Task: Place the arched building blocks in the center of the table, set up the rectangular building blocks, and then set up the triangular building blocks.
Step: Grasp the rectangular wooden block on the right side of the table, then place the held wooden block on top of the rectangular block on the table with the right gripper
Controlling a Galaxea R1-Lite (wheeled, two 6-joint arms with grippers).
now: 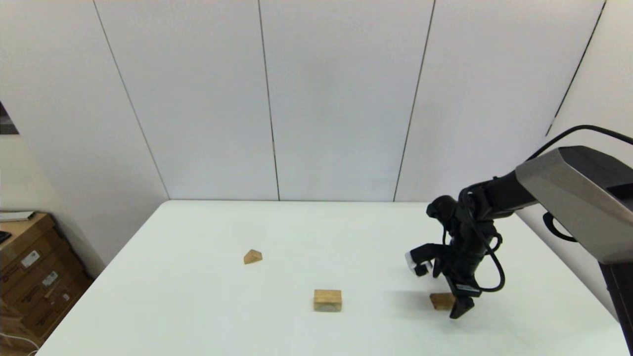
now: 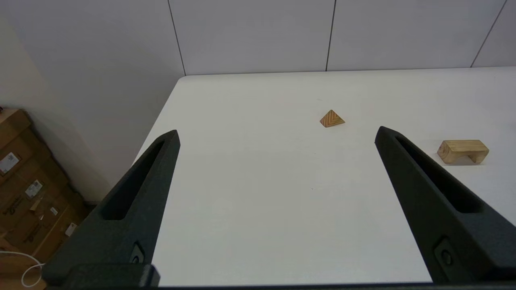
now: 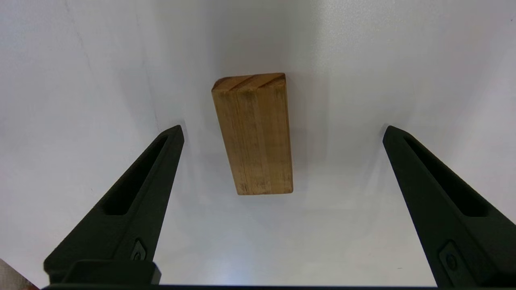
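No readable text anywhere — box labels too small

White table, tan striped-grain triangular block, honey-brown rectangular block, black claws

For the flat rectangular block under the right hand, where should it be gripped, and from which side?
From above, across its two long edges near mid-length. The rectangular block lies flat on the table, and the open right hand already straddles its narrow width, likely wide enough to close on it.
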